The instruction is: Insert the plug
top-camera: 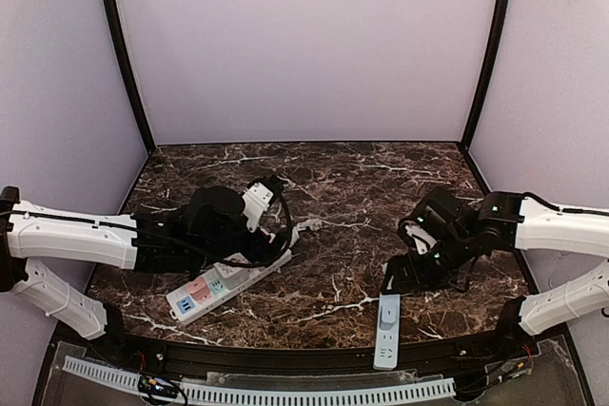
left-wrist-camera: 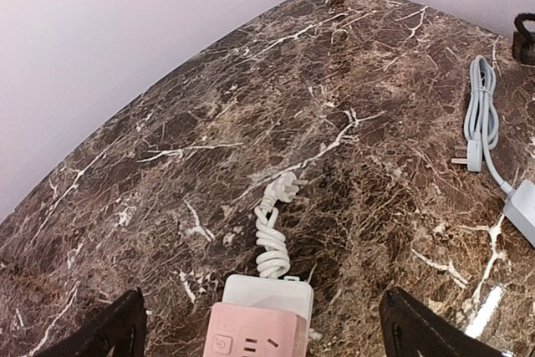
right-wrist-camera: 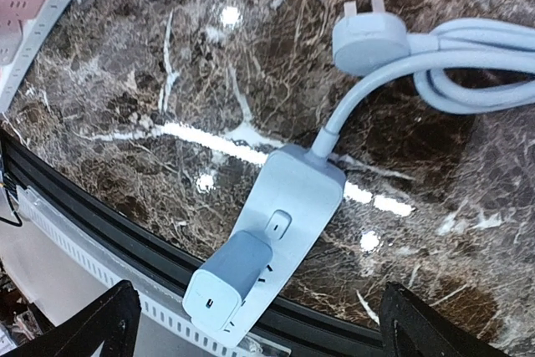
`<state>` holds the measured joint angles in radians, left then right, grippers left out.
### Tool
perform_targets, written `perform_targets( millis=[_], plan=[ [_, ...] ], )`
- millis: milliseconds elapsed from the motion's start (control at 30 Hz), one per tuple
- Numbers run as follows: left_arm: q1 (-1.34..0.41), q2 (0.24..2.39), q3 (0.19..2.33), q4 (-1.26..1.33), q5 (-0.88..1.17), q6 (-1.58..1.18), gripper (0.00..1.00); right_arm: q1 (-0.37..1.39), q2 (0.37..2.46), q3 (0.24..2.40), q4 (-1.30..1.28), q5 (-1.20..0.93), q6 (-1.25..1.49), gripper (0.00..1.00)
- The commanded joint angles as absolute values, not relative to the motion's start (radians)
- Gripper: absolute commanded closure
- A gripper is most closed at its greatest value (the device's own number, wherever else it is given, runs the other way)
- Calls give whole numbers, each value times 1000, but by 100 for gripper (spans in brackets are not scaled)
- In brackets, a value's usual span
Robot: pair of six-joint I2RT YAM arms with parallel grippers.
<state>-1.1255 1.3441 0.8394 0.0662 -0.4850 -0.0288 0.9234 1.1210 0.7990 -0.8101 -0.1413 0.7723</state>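
Observation:
A white power strip (top-camera: 214, 290) with pink, green and blue sockets lies at the left; its pink end (left-wrist-camera: 259, 328) sits well below my left fingers. Its white coiled cord ends in a plug (left-wrist-camera: 288, 186) lying on the table. My left gripper (top-camera: 269, 250) is open and empty above that end. A grey-white power strip (top-camera: 387, 330) lies at the near edge with a white charger block (right-wrist-camera: 230, 277) plugged in. Its grey cord ends in a loose plug (right-wrist-camera: 368, 35) on the table. My right gripper (top-camera: 402, 278) is open and empty above this strip (right-wrist-camera: 292, 198).
The table is dark marble (top-camera: 333, 187), enclosed by pale walls. A black rail and white perforated strip (top-camera: 285, 389) run along the near edge. The grey cord bundle (left-wrist-camera: 481, 110) also shows at the right of the left wrist view.

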Motion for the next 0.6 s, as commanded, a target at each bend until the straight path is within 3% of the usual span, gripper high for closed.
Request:
perform_targets(
  millis=[0,567],
  plan=[
    [-1122,1269,772,89,-563,-70,4,978,1183,783,-828,-188,876,1],
    [-1113,1225,677,171,-577,-73,5,1084,1514,808,-692,-266,969,2]
  ],
)
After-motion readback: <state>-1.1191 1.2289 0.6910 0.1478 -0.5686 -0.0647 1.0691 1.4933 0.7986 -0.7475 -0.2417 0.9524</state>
